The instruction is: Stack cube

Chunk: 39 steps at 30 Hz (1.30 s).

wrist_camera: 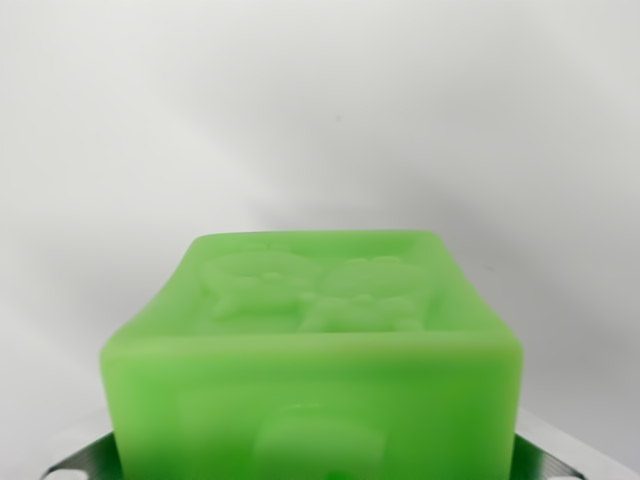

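The green cube (315, 370) looked like soft, slightly translucent plastic or rubber, matt and smooth, with a raised moulded figure relief on its top face. At its two lower corners the fingers (85, 462) showed grey metal with fine ribbed ridges. Beyond the cube the tabletop (320, 120) was plain, white and matt.

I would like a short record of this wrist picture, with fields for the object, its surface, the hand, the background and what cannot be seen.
object: green cube, filling the lower middle of the wrist view
surface: raised cartoon-like relief on its top face, another raised shape on its near face
hand: ridged metal finger pads show at both lower corners beside the cube; contact cannot be confirmed
background: plain white surface, blurred
not seen: a second cube
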### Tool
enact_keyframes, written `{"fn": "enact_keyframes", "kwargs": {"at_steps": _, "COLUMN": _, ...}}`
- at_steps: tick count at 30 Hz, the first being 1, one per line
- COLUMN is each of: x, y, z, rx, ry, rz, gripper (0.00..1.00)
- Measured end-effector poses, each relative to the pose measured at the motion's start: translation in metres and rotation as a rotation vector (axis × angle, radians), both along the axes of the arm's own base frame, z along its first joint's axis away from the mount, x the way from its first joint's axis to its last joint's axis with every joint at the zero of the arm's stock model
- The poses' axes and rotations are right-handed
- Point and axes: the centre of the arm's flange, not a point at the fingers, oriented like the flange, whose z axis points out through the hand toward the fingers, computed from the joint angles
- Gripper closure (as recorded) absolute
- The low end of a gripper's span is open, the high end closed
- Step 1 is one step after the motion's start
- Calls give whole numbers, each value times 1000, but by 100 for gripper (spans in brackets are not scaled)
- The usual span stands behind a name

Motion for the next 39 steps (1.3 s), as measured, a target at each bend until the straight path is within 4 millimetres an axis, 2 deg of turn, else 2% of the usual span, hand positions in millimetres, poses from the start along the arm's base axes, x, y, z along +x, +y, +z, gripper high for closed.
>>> {"fn": "enact_keyframes", "kwargs": {"at_steps": 28, "x": 1, "y": -1, "z": 78, "rx": 1, "ry": -8, "rz": -4, "gripper": 100}}
{"fn": "enact_keyframes", "kwargs": {"at_steps": 39, "x": 1, "y": -22, "z": 77, "rx": -1, "ry": 0, "rz": -86, "gripper": 100}}
